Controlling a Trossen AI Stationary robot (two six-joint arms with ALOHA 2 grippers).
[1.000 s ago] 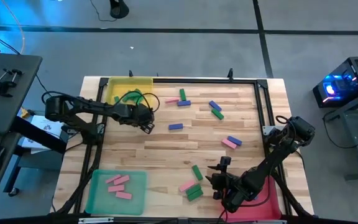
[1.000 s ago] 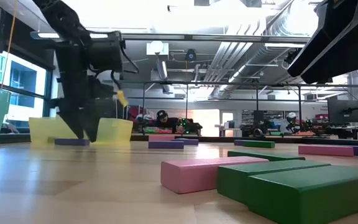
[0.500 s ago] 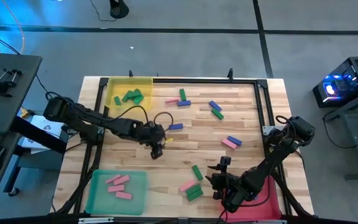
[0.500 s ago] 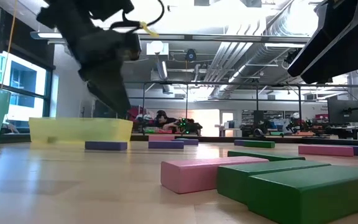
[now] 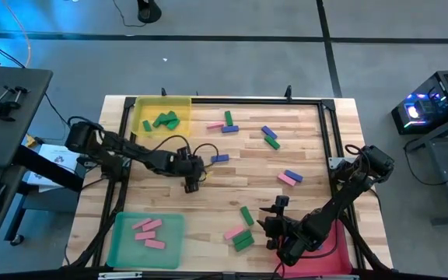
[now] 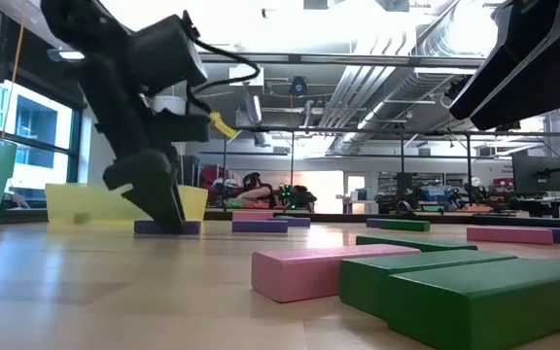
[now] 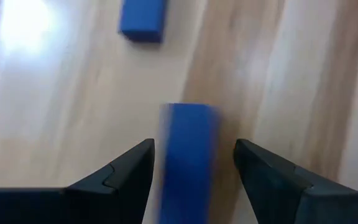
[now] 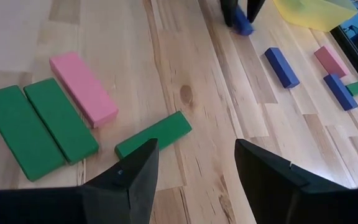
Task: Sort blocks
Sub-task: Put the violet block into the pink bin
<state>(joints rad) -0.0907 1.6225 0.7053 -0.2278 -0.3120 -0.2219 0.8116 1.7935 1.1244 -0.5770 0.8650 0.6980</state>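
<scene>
Two arms work over a wooden table strewn with blocks. In the high view the left gripper sits left of centre, just below a blue block; whether it touches that block cannot be told from above. The left wrist view settles more: a blue block lies between the spread fingers, not yet grasped, with a second blue block at the upper left of that frame. The low view shows the same gripper coming down at the left of the frame to a purple-blue block on the tabletop, in front of the yellow tray.

Only the high view shows tray contents: green blocks in the yellow tray at upper left, pink blocks in the green tray at lower left, and a pink-red tray under the right arm at lower right. The right gripper waits there, fingers apart and empty. Its wrist view shows two green blocks side by side, a pink block touching them, and another green block nearby.

No writing or labels can be read.
</scene>
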